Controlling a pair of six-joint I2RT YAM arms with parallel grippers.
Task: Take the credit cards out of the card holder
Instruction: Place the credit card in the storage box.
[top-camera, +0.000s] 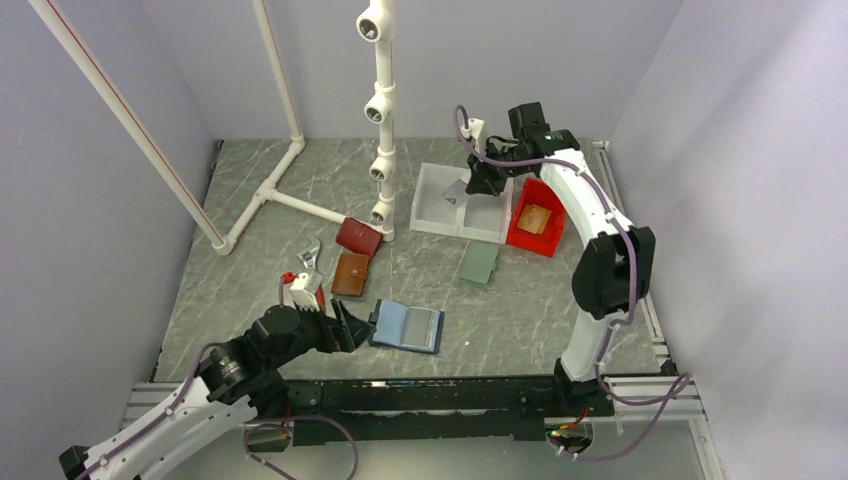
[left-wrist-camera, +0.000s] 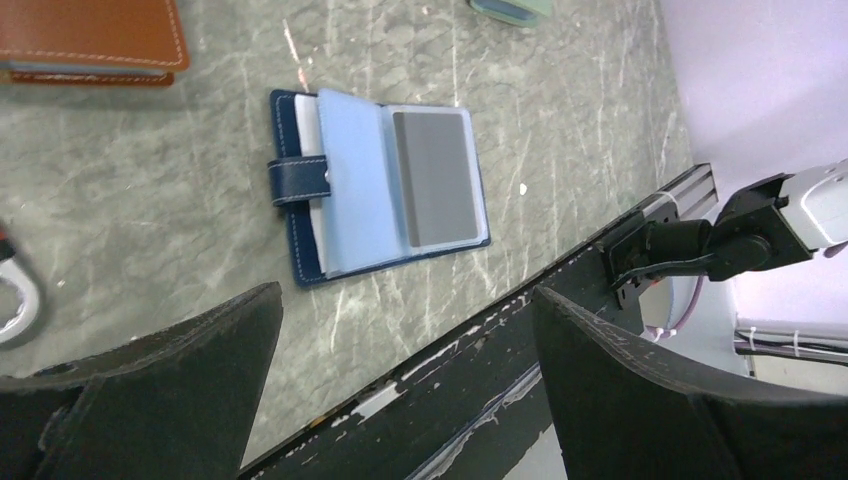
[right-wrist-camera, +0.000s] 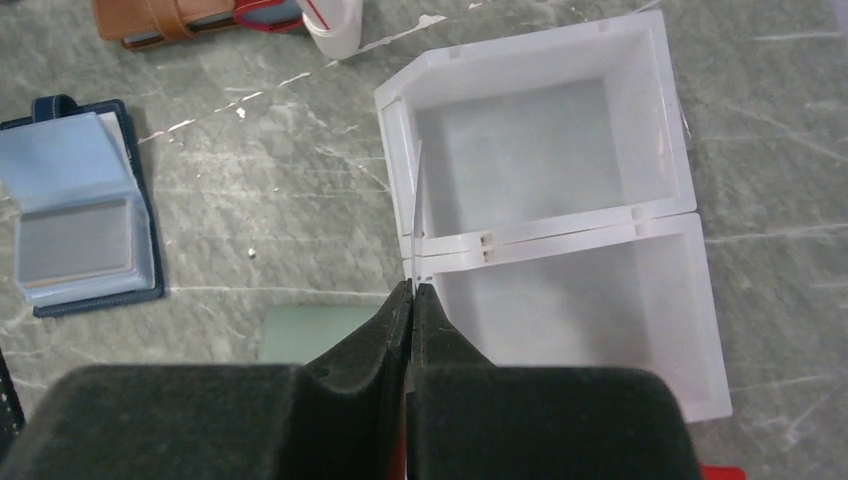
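Top external view puts the card holder (top-camera: 407, 327) lying open at six o'clock on the table, light-blue leaves up. We see a grey card (left-wrist-camera: 433, 178) in its pocket, so emptying is not finished. At its nine o'clock the left gripper (top-camera: 355, 325) stands spread wide, touching nothing. At one o'clock, well apart, the right gripper (right-wrist-camera: 410, 288) is pinched on a thin card (right-wrist-camera: 414, 200) over the white tray (right-wrist-camera: 560, 232). An orange-tan card (top-camera: 535, 218) lies in the red bin (top-camera: 520, 240) at the tray's three o'clock. We judge the job about midway. We can read no writing or brand anywhere.
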